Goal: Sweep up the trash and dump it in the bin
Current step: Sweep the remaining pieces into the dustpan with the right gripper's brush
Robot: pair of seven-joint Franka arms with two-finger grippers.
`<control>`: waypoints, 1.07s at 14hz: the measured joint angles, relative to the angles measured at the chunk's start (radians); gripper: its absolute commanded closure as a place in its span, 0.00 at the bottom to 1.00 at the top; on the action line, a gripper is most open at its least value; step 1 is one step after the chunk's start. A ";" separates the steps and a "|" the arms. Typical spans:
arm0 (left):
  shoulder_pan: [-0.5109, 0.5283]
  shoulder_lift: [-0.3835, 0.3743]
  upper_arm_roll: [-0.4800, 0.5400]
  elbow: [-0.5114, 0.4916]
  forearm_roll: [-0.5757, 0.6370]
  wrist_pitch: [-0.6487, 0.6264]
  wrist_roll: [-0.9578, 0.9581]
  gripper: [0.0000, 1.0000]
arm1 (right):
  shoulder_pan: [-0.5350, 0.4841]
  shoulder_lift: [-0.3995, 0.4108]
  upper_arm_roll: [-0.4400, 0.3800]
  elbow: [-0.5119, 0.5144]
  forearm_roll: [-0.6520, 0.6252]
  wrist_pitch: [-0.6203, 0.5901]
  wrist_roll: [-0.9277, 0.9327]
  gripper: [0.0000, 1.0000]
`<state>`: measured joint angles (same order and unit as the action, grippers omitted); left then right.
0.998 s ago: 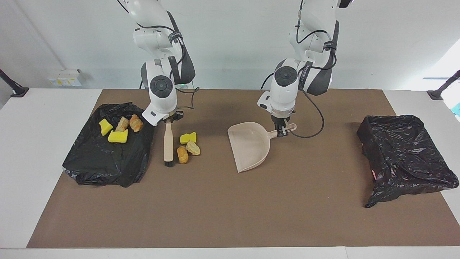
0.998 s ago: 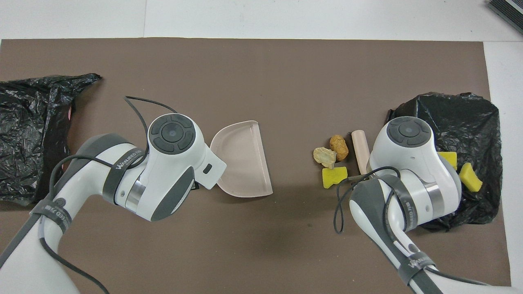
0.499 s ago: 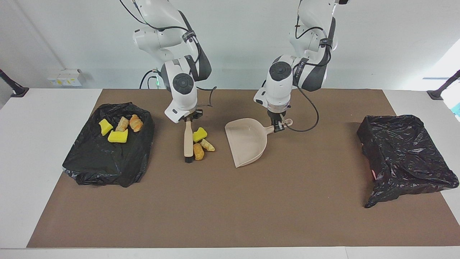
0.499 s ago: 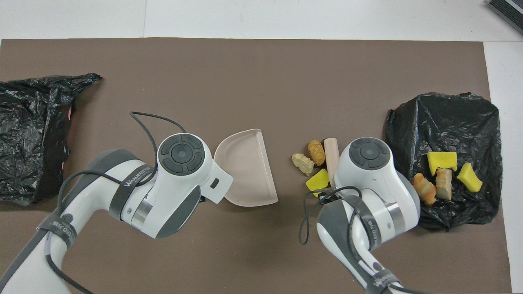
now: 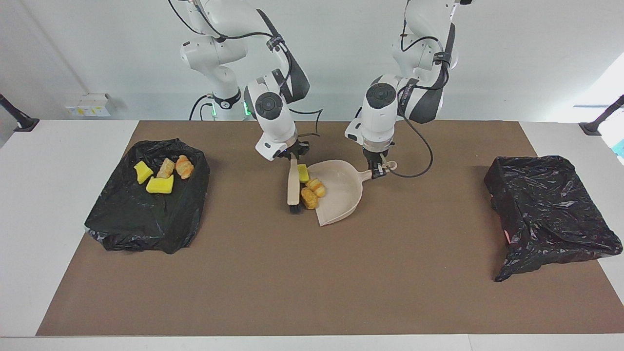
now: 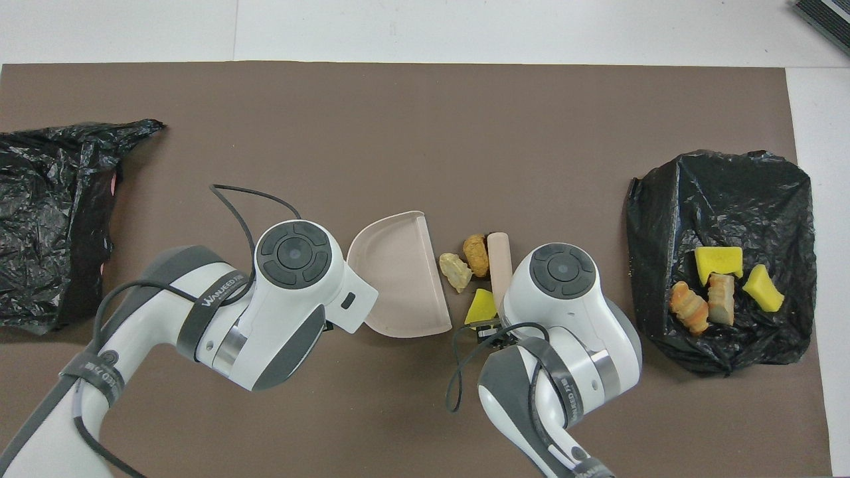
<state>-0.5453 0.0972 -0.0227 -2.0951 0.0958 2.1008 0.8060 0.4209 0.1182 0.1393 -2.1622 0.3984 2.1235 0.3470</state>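
Note:
Three pieces of trash lie at the mouth of the beige dustpan (image 5: 341, 195): a yellow sponge bit (image 5: 303, 173) and two tan chunks (image 5: 316, 185) (image 5: 309, 197). From overhead the tan chunks (image 6: 455, 271) (image 6: 475, 253) and the sponge bit (image 6: 481, 309) sit between the dustpan's lip (image 6: 435, 279) and the brush (image 6: 499, 265). My right gripper (image 5: 291, 157) is shut on the brush handle (image 5: 293, 183), bristles down on the mat. My left gripper (image 5: 378, 170) is shut on the dustpan's handle. A black-bagged bin (image 5: 546, 209) stands at the left arm's end.
Another black-bagged bin (image 5: 122, 219) at the right arm's end holds several more scraps, among them yellow sponge bits (image 5: 161, 185) and bread-like chunks (image 5: 185, 166). A brown mat (image 5: 312, 282) covers the table. A black cable (image 5: 424, 165) loops from the left wrist.
My right arm has swept the brush and the three scraps along the mat from beside the scrap-filled bin up to the dustpan's mouth. The dustpan shifted slightly toward them, then stayed.

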 measured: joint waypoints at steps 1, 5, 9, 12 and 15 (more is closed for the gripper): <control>0.000 -0.006 0.000 -0.014 0.000 0.017 0.000 1.00 | 0.016 0.013 0.000 0.033 0.036 0.001 0.000 1.00; 0.000 -0.016 0.001 -0.057 0.001 0.092 0.004 1.00 | 0.029 0.026 -0.005 0.148 0.060 -0.055 0.022 1.00; 0.006 -0.017 0.003 -0.062 0.000 0.109 0.006 1.00 | -0.010 -0.111 -0.021 0.197 0.009 -0.272 0.063 1.00; 0.038 -0.011 0.006 -0.054 -0.016 0.114 0.038 1.00 | -0.026 -0.250 -0.021 0.167 -0.117 -0.454 0.122 1.00; 0.089 0.007 0.013 -0.021 -0.042 0.114 0.103 1.00 | -0.019 -0.350 -0.010 0.021 -0.144 -0.468 0.136 1.00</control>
<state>-0.4558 0.1043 -0.0093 -2.1157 0.0536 2.2151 0.9093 0.4015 -0.2320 0.1294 -2.1414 0.2548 1.6552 0.4830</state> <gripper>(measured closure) 0.678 0.744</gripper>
